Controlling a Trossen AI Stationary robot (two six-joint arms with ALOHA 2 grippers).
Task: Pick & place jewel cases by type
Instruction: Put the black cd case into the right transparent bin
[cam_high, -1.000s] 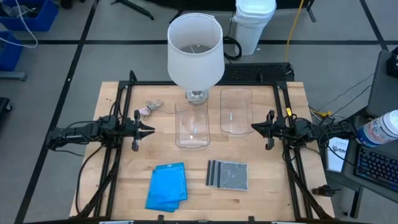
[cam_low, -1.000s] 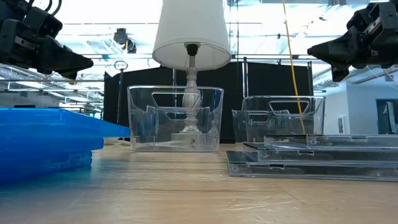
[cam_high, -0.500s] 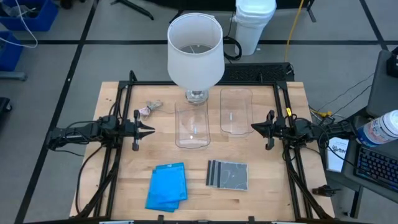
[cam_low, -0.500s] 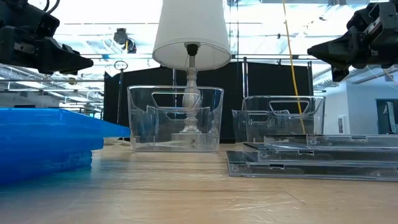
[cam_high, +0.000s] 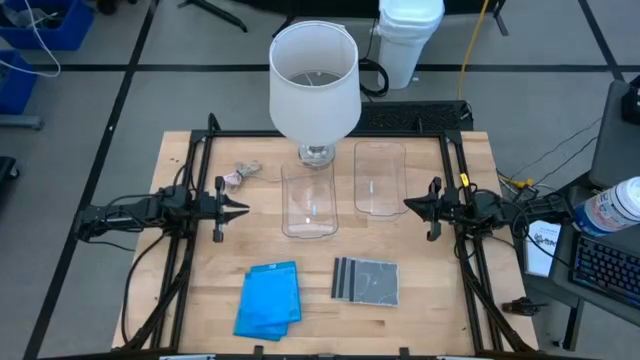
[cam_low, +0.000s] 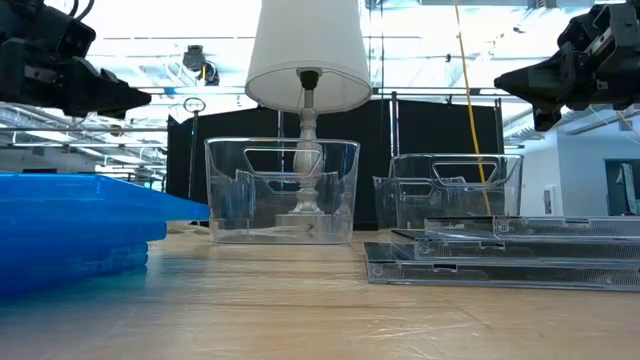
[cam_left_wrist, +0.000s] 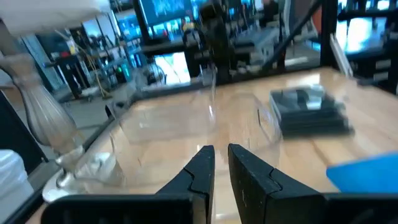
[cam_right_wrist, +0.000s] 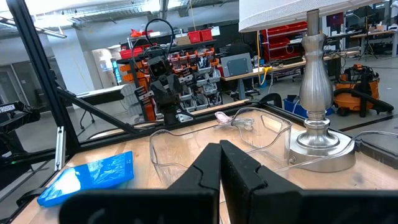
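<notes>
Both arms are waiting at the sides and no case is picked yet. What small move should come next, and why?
Probably swing the left claw toward the blue jewel cases and open it. It holds nothing and that stack lies on its side; both clear tubs look empty.

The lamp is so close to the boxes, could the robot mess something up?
Maybe. The lamp stands right behind the left clear tub, so an arm dropping a case there might bump its shade. The blue cases lie in an uneven stack, so a hand could grab two or knock them askew. Both tubs are see-through, so a case might miss the opening.
</notes>
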